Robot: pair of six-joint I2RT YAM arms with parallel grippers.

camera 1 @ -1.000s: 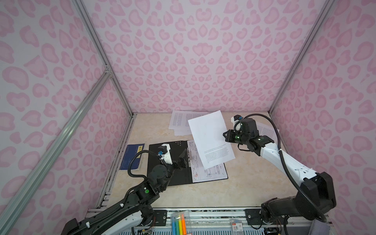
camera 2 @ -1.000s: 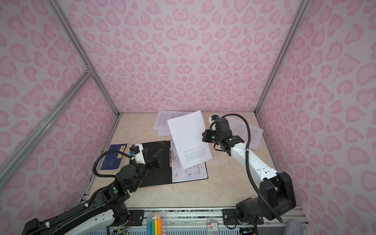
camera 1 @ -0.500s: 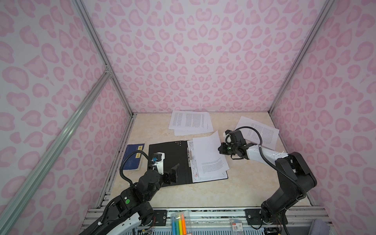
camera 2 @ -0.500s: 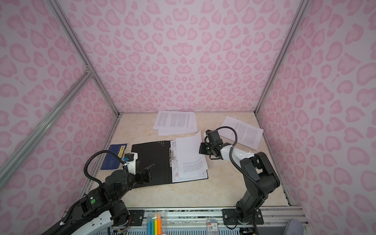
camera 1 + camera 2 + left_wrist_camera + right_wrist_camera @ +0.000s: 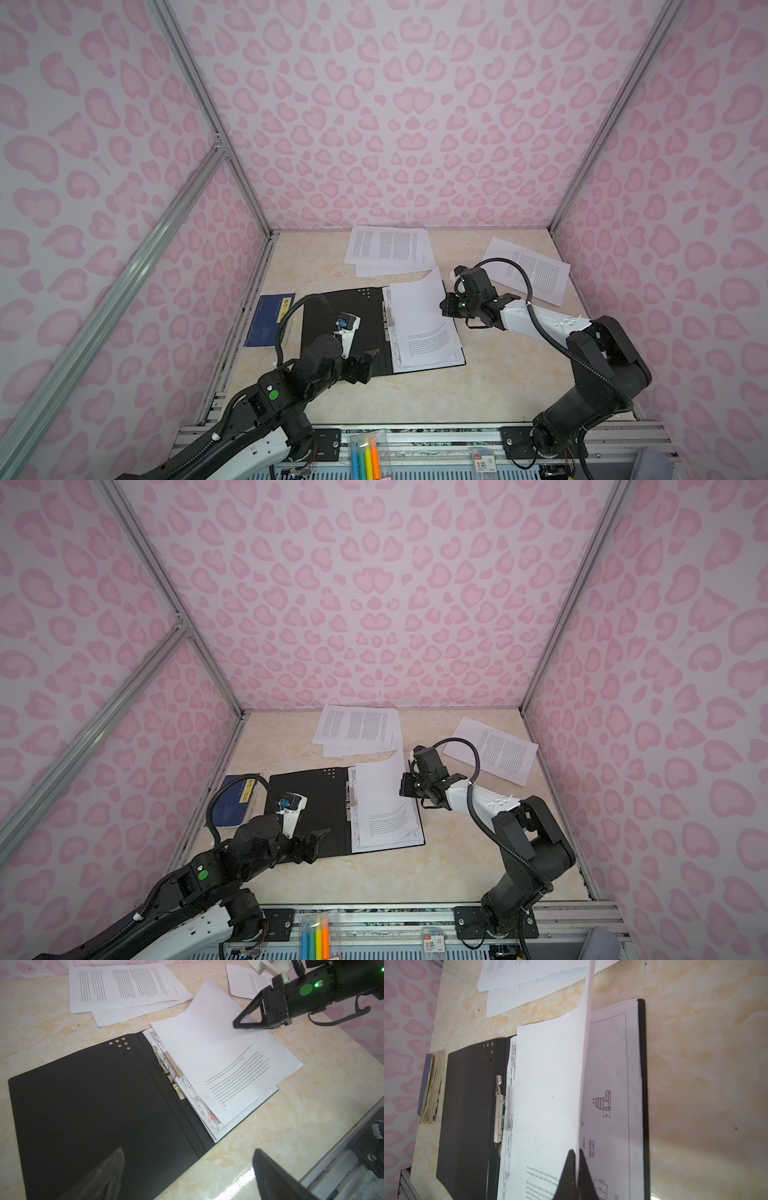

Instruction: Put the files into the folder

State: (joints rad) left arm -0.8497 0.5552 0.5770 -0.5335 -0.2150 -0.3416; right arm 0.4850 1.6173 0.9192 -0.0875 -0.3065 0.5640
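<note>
My right pincer (image 5: 577, 1154): pressed together on one long edge of a white sheet (image 5: 207, 1043), so that edge stands up between my jaws.
My left pincer (image 5: 368, 365): spread wide and holding nothing, well above the near edge of the folder's left half. It does not touch.
Writing on the sheet: black print on the lower part only. It begins "The economic and social benefits", and the next paragraph begins "On the micro level".
Lie of the sheet: apart from the pinched edge, it curves down onto the folder's right half, and its far corner pokes past the folder's back edge.
Drawing sheet (image 5: 612, 1059): flat in the folder under the pinched sheet. It carries line drawings with the figures "15.75" and "14", and "A4" in the border strip. The strip may also read "ALUMINUM 6061", but the print is small. A red stamp shows near one corner.
Folder (image 5: 83, 1095): open flat at the middle of the table (image 5: 415, 395). Both inner faces are matt black, and a group of small round dots sits at the left half's far corner.
Clip (image 5: 172, 1066): a silver metal bar along the spine, beside the papers' inner edge.
Stack (image 5: 386, 249): white pages of dense two-column text at the back of the table, apart from the folder.
Single page (image 5: 532, 270): dense text, at the back right behind my right arm.
Booklet (image 5: 270, 316): dark blue with a yellow label, just left of the folder. Its writing is too small to read.
</note>
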